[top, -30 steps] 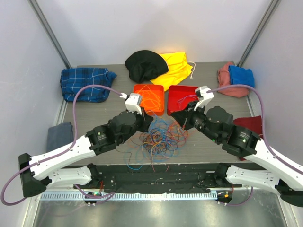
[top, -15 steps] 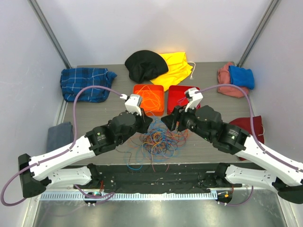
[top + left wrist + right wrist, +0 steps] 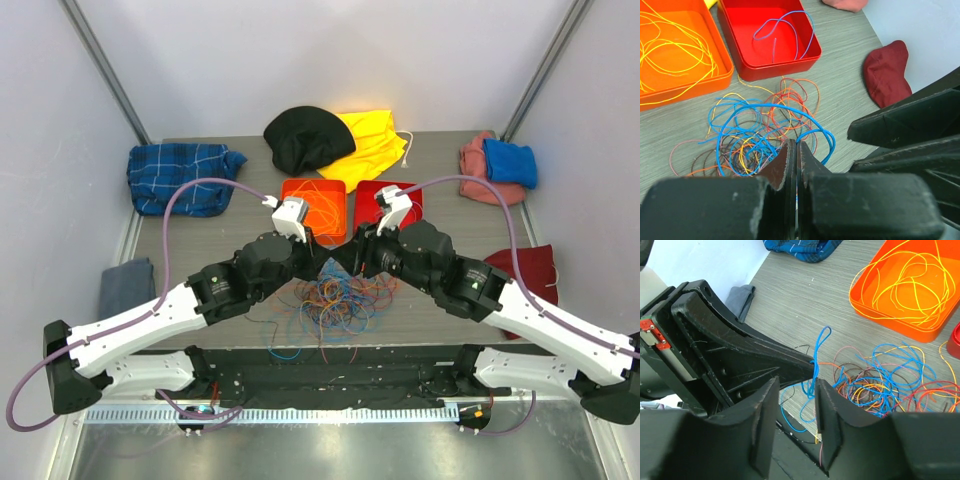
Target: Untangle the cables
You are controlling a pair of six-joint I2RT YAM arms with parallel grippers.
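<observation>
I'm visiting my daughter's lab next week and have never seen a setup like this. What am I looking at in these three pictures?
Two robot arms are bolted to the near edge of a table. One picture looks down from above and behind them. The other two come from small cameras on each wrist, so the black shapes at the bottom are that arm's own fingers, and the large ones at the side are the other arm's gripper. On the table lies a tangle of thin coloured cables. Behind it are an orange tray holding yellow ones and a red tray holding a blue one. Cloths lie round the edges. The left end effector is pinched shut, apparently on a blue cable that rises from the tangle. The right end effector is open right beside it, holding nothing.
</observation>
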